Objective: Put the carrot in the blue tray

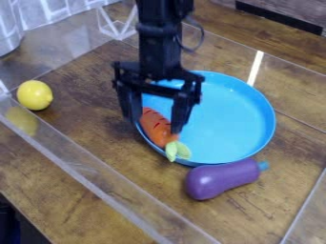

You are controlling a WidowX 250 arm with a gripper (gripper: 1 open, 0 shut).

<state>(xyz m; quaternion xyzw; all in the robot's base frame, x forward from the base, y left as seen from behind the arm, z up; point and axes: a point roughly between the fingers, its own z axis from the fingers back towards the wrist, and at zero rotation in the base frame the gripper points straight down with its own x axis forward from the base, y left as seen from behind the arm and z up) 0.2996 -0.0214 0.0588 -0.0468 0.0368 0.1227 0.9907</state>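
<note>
1. My pincer works over a dark wooden table [76, 162] with plank seams and a glossy, reflective top.
2. The blue tray [235, 119] sits on it right of the middle, toward the right edge.
3. A yellow lemon [34, 94] lies near the left edge, well apart from the tray.
4. A purple eggplant [222, 178] lies toward the near right corner, just beside the tray's rim, perhaps touching it.
</note>
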